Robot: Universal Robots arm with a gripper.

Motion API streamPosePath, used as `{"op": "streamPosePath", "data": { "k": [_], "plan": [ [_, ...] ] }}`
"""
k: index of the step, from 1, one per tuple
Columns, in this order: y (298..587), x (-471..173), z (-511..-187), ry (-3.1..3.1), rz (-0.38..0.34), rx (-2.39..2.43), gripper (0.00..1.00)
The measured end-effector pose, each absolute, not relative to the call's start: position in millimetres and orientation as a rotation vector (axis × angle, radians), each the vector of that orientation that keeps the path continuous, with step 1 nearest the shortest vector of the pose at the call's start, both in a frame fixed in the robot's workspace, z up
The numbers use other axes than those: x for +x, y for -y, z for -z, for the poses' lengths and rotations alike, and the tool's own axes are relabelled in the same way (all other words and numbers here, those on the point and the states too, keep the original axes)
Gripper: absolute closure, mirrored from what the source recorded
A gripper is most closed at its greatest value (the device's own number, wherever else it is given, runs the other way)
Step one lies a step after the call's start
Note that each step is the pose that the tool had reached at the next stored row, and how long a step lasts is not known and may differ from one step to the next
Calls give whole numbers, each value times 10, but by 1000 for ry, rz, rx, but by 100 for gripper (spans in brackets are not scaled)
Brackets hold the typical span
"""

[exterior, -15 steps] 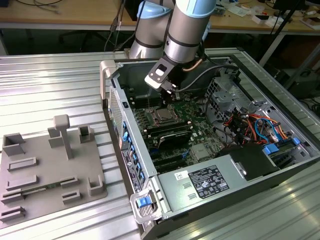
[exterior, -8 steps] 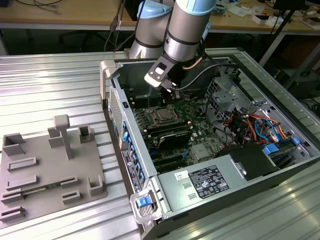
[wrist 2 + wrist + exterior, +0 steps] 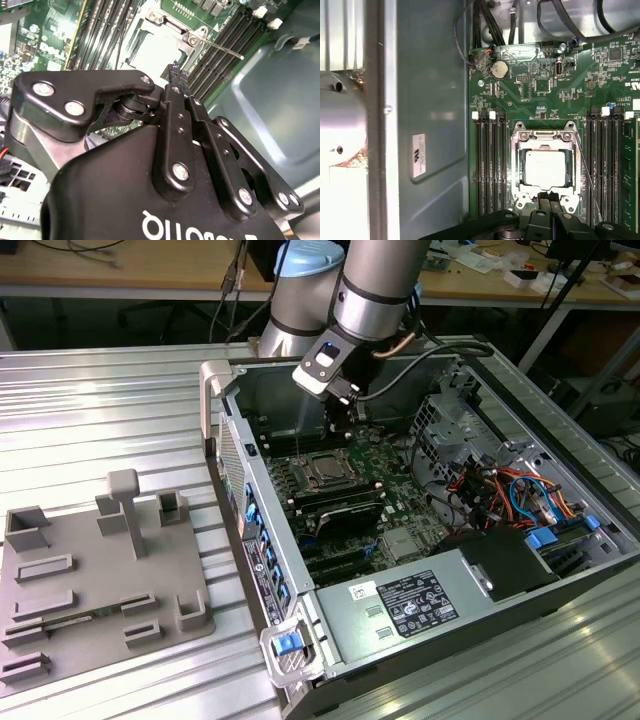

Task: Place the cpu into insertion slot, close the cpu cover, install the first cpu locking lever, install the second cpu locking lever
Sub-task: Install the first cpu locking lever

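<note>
One chip (image 3: 546, 169) is seen seated in the socket (image 3: 522, 172), with the metal cover (image 3: 545, 136) laid flat around it. The pincer (image 3: 548, 197) is held clenched right at one edge of the cover, fingertips pressed together and nothing caught between them. One thin lever (image 3: 587, 175) runs along the cover's side, slanting out over the memory slots (image 3: 487, 165). Bare case wall (image 3: 430, 100) is left open beyond those.
</note>
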State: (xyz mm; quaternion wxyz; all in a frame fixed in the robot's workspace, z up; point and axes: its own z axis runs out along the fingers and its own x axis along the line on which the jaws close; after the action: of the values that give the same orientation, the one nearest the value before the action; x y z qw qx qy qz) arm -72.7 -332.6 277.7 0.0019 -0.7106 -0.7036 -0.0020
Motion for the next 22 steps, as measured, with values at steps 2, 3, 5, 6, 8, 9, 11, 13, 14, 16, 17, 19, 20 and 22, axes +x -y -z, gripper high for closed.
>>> {"op": "streamPosePath", "data": {
  "k": [2,3,5,6,8,9,11,13,14,16,17,19,20,22],
  "plan": [
    [3326,-727,-2831,2208,6,-2230,89],
    [3326,-727,-2862,2208,7,-2230,89],
    [3326,-727,-2935,2208,6,-2230,89],
    [3326,-727,-2959,2208,6,-2230,89],
    [3325,-728,-2974,2218,7,-2219,89],
    [3325,-728,-2975,2233,7,-2204,89],
    [3326,-729,-2976,2271,7,-2165,89],
    [3326,-729,-2976,2313,7,-2120,89],
    [3326,-730,-2976,2338,7,-2091,89],
    [3326,-730,-2976,2383,6,-2041,89],
    [3326,-730,-2976,2400,6,-2020,89],
    [3326,-729,-2974,2455,6,-1953,89],
    [3326,-729,-2973,2490,6,-1908,89],
    [3326,-729,-2972,2526,6,-1860,89]
  ]
}}
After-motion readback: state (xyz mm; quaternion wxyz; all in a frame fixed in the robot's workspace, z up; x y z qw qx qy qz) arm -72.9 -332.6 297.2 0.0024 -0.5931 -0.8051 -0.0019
